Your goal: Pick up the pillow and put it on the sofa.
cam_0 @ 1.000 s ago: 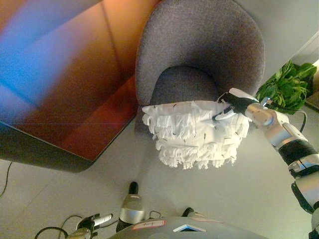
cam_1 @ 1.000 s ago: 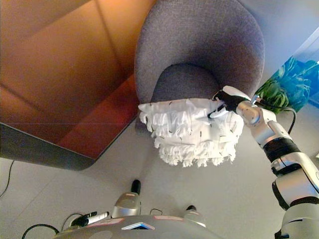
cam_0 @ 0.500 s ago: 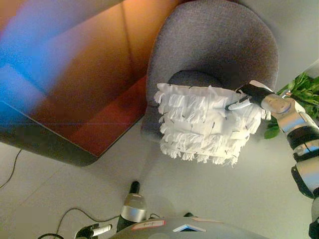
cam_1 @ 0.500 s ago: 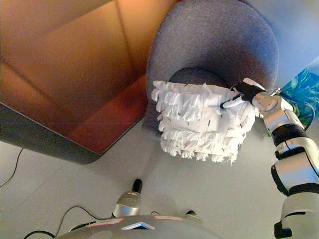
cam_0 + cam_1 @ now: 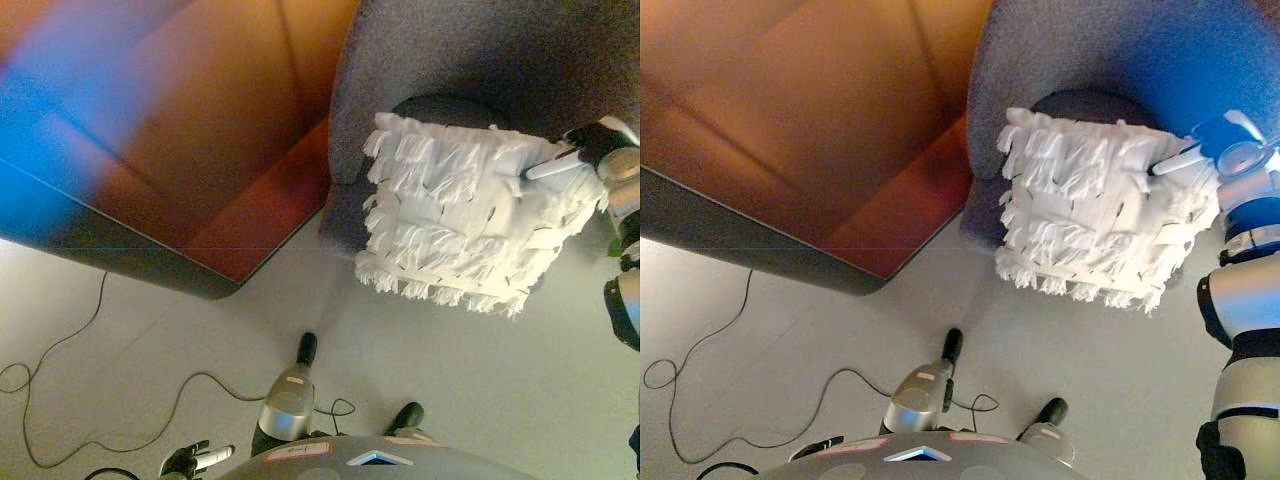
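The white fringed pillow (image 5: 460, 215) hangs in the air in front of the grey round-backed sofa chair (image 5: 450, 50). It covers the front of the dark seat cushion (image 5: 440, 108). My right hand (image 5: 590, 148) comes in from the right edge and is opening at the pillow's upper right corner, with a white-tipped finger lying across the cloth. My left hand (image 5: 195, 460) shows idle at the bottom left edge.
A large low piece of furniture with a glossy brown top (image 5: 170, 130) and a dark edge fills the left side, close to the sofa chair's left flank. A bit of green plant (image 5: 613, 247) shows at the right edge. Pale floor lies below the pillow.
The whole view has shifted, so the camera has moved. The right hand has carried the pillow along at about the same height, and it now covers more of the cushion.
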Robot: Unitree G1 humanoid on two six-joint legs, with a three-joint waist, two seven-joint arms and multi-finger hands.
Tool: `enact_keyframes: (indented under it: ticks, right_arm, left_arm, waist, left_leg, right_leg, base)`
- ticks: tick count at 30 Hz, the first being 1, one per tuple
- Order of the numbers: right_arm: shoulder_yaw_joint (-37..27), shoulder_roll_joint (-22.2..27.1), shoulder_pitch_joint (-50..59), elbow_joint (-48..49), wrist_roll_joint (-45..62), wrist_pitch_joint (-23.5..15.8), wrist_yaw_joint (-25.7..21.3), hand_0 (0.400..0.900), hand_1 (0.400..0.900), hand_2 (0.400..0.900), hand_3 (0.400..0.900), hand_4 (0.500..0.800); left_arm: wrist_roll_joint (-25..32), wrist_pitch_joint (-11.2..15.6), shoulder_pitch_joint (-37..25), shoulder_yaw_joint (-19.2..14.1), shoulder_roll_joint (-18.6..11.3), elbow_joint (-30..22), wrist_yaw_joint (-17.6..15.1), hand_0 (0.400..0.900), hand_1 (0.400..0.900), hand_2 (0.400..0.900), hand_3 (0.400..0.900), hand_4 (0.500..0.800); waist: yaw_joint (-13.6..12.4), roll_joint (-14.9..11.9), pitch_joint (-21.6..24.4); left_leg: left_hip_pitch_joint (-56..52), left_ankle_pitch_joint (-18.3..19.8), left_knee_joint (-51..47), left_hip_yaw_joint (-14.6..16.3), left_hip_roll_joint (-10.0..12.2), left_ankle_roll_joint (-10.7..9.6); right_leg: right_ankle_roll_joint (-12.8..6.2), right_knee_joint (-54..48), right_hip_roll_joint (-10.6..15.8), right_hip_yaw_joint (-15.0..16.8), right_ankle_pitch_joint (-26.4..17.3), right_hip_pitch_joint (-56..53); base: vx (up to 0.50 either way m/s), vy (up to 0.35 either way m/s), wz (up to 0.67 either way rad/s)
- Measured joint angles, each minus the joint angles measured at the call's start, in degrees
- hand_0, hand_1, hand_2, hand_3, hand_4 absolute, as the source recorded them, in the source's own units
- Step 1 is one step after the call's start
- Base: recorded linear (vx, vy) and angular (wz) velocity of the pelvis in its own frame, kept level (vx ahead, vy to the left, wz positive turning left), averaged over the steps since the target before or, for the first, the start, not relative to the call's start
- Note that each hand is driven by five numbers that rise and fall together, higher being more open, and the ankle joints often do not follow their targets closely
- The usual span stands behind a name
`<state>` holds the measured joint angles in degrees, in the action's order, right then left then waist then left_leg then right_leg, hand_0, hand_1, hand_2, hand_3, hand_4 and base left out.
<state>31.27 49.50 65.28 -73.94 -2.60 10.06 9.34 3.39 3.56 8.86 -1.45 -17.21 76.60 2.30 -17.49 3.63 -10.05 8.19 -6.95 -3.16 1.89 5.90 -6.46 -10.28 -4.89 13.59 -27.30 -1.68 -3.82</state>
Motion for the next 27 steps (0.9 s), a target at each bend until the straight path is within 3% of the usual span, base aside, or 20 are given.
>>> enact_keyframes:
  ticks: [5,13,19,23,27]
  right_arm:
    - [0.01,0.01,3.19,-0.21,0.0,0.35,-0.07,0.9,0.9,0.9,0.9,0.8]
    - [0.03,2.04,5.56,-0.36,-0.07,0.66,-0.08,0.9,0.9,0.9,0.9,0.8]
    - [0.17,2.95,9.51,-1.19,-0.28,5.83,2.4,0.9,0.9,0.9,0.9,0.8]
    - [-0.48,3.72,9.26,-0.89,0.12,6.67,3.63,0.9,0.9,0.9,0.9,0.8]
    - [-11.01,2.68,-7.26,6.02,4.59,4.14,1.98,0.9,0.9,0.9,0.9,0.8]
  left_arm:
    - [0.01,-2.31,-0.74,0.11,0.04,-0.94,0.77,0.9,0.9,0.9,0.9,0.8]
    - [1.42,-2.93,-1.68,0.63,-0.2,-1.31,2.12,0.9,0.9,0.9,0.9,0.8]
    - [1.49,-11.69,-2.6,2.24,-0.2,-7.03,0.7,0.9,0.9,0.9,0.9,0.8]
    - [2.09,-15.38,-4.0,2.24,-1.61,-7.55,0.61,0.9,0.9,0.9,0.9,0.8]
    - [4.52,-17.62,-6.32,3.64,-3.85,-7.67,0.7,0.9,0.9,0.9,0.9,0.8]
  waist:
    - [0.01,-0.32,-0.2]
    - [0.06,-1.69,-1.04]
    - [0.52,-2.14,-0.85]
    - [2.1,-4.97,1.45]
    - [3.54,-8.13,5.08]
  left_leg:
    - [-1.05,-0.02,-0.66,0.21,-0.11,0.02]
    - [-3.08,-0.14,-1.05,0.49,-0.1,0.02]
    - [-6.08,-0.14,-1.39,1.22,0.01,-0.01]
    - [-6.51,-0.13,-1.4,1.95,0.18,-0.04]
    - [-7.1,-0.05,-1.44,2.69,0.32,-0.11]
  right_leg:
    - [0.0,0.0,0.13,0.05,0.0,-0.65]
    - [-0.01,0.0,0.19,0.25,0.0,-2.31]
    - [0.0,-0.01,0.08,0.76,0.0,-4.83]
    - [0.01,-0.02,0.06,2.06,0.02,-4.72]
    - [0.06,0.02,0.03,3.18,0.05,-4.72]
  base:
    - [0.05,0.032,-0.03]
    - [0.04,-0.014,-0.05]
    - [0.1,-0.051,-0.07]
    - [-0.05,-0.078,-0.12]
    - [-0.1,-0.072,-0.07]
